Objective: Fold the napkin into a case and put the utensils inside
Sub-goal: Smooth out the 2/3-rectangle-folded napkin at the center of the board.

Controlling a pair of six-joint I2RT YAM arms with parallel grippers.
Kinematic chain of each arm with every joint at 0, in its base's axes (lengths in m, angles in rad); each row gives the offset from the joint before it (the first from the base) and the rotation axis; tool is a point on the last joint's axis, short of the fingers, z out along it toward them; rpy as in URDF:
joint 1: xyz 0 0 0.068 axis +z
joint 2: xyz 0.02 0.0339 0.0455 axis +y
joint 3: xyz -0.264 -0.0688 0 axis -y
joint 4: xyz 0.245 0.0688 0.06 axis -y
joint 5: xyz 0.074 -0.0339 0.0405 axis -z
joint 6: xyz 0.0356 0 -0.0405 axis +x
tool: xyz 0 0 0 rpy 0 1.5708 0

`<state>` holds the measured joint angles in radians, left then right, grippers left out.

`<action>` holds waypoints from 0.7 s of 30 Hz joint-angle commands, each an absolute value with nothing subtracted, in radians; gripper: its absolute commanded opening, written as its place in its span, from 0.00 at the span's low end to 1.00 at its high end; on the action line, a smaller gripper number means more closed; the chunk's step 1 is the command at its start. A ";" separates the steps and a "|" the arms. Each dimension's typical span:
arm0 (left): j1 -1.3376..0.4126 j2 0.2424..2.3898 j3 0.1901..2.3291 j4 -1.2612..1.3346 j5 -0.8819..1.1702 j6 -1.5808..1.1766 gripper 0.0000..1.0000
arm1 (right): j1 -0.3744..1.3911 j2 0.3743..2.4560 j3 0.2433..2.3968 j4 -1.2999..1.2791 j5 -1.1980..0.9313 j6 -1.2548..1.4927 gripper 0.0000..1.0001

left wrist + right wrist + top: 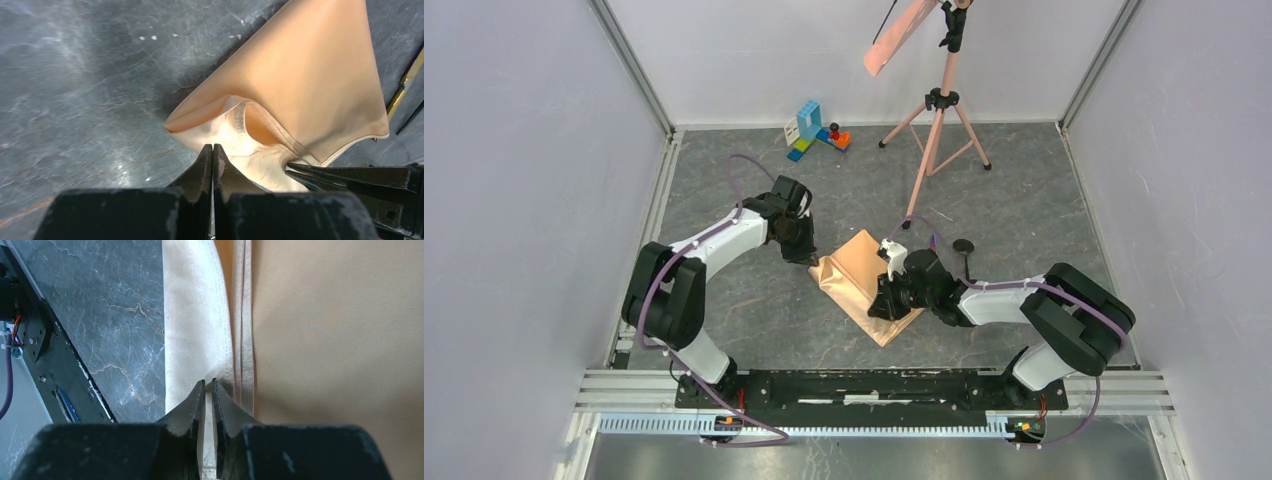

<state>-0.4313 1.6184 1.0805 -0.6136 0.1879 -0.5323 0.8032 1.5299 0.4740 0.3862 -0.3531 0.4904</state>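
Observation:
The peach-tan napkin (860,272) lies folded into a layered oblong on the grey table, its layers gaping at the left corner (240,125). My left gripper (213,146) is shut, its tips just above the pale lower layer at that corner, with no cloth visible between them. At the napkin's near edge my right gripper (208,382) is shut on a puckered fold of the napkin (325,330) beside the hemmed edges. Its fingers (350,175) also show in the left wrist view. The utensils lie to the right of the napkin: a gold-sheened one (407,82) and a thin black one (964,247) with a round end.
A pink tripod (936,130) carrying a salmon strip (902,35) stands at the back. Toy blocks (816,130) sit at the back left. The black mounting rail (874,385) runs along the near edge, and pale walls close in on both sides.

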 commanded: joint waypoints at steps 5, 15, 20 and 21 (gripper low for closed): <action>-0.433 1.699 1.057 -0.424 0.350 -0.608 0.02 | 0.803 1.516 0.492 0.383 -0.321 0.468 0.14; -0.410 1.779 1.067 -0.395 0.313 -0.610 0.02 | 0.817 1.576 0.653 0.358 -0.383 0.392 0.22; -0.402 1.808 1.065 -0.381 0.301 -0.609 0.02 | 0.817 1.721 0.770 0.442 -0.503 0.419 0.27; -0.401 1.813 1.063 -0.381 0.300 -0.609 0.02 | 0.817 1.748 0.783 0.467 -0.526 0.434 0.28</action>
